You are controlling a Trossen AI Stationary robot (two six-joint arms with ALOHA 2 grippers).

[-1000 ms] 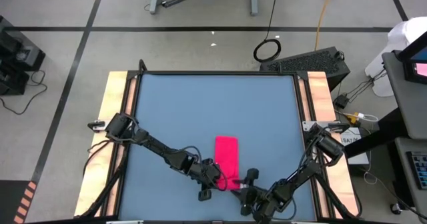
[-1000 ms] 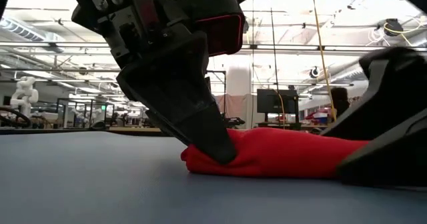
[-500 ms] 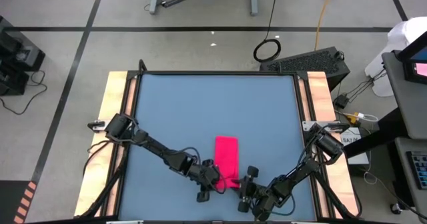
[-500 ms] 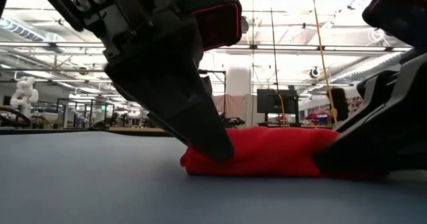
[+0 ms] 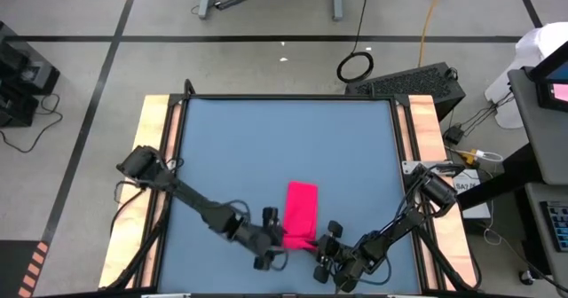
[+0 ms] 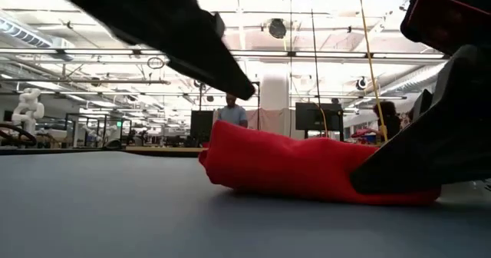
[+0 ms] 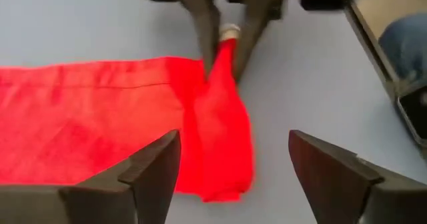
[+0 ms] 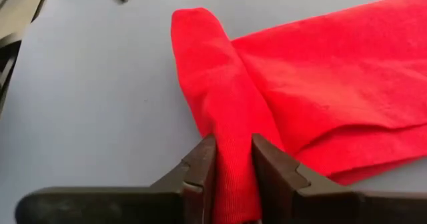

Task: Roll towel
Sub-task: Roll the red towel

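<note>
**Towel end pinched by right pincer**

The towel [image 5: 300, 212] lies near the surface [image 5: 284, 147] front edge. The right pincer [image 8: 233, 163] pinches its partly rolled near end. The left pincer [image 7: 233, 159] is spread wide, just beside that end, holding nothing.

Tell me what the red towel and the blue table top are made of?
The towel looks like soft woven or knitted cloth, matte: it creases and bunches where the right end effector pinches it, and a fine ribbed weave shows. The table top looks like a smooth, matte blue mat or coating, flat and without shine; which exactly I can't tell. Its side rails look like pale wood.
</note>
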